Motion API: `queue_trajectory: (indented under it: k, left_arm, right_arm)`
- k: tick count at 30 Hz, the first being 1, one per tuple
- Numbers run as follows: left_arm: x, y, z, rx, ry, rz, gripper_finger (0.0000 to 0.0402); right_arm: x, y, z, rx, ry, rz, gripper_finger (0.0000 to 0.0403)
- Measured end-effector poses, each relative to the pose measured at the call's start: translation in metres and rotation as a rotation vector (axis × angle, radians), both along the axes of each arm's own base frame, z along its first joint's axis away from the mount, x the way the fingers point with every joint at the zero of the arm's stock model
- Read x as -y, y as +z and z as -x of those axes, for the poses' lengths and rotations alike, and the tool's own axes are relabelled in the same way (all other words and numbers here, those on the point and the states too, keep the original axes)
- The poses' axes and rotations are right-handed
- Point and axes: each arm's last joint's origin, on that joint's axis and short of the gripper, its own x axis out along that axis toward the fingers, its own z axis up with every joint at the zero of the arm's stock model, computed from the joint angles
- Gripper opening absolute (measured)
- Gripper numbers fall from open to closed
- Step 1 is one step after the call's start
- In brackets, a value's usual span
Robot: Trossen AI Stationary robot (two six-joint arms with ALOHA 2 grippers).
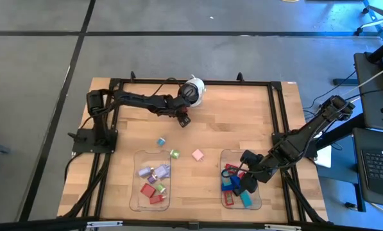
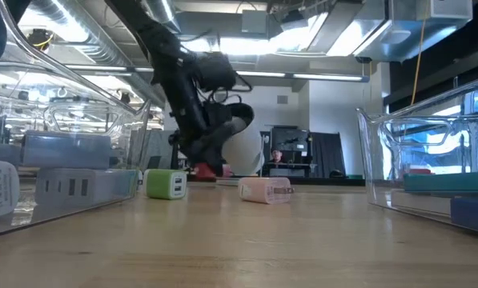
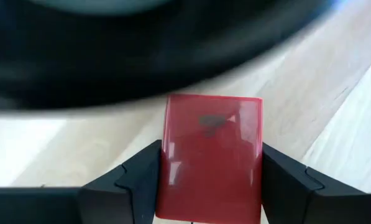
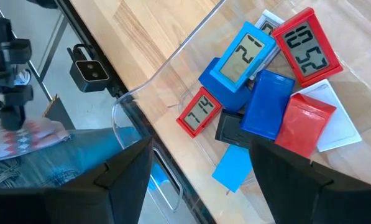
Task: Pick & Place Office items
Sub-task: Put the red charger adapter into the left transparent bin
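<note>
My left gripper [image 1: 183, 119] is out by the white-and-black camera dome [image 1: 194, 90], shut on a red block [image 3: 211, 155]. In the low view the red block [image 2: 205, 170] sits just above the table under the dark arm. My right gripper [image 1: 247, 181] hangs open above the right clear tray [image 1: 258, 204], touching nothing. That tray holds red, blue and black items [image 4: 260, 93], seen past the right gripper [image 4: 201, 186]. A teal block [image 1: 160, 141], a green block [image 1: 174, 153] and a pink block [image 1: 197, 154] lie loose on the table. My left gripper pinches the red block between its two fingers [image 3: 138, 180], one on each of its long side faces [image 3: 169, 168]. The block's flat glossy face is toward the wrist camera. Whether its lower end touches the table, I cannot tell.
The left clear tray [image 1: 135, 192] holds lilac, red and green pieces [image 1: 154, 179]. The black frame rail [image 1: 278, 115] runs along the table's far and side edges. Bare wood lies between the dome and the trays. In the low view, the green block [image 2: 166, 184] and pink block [image 2: 267, 190] stand mid-table.
</note>
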Motion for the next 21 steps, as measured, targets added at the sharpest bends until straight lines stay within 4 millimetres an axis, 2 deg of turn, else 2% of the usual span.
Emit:
queue_trajectory:
  k: [4,9,21]
  left_arm:
    - [0.005,0.019,0.002,0.047,-0.004,-0.021,0.0209]
    - [0.021,0.056,0.006,0.159,-0.038,-0.052,0.0212]
    - [0.090,0.154,0.024,0.580,-0.219,-0.128,0.0219]
  right_arm:
    - [0.000,0.000,0.000,0.000,0.000,0.000,0.0270]
    - [0.000,0.000,0.000,0.001,0.003,0.002,0.0270]
    - [0.005,0.000,-0.004,0.075,-0.028,0.103,0.0270]
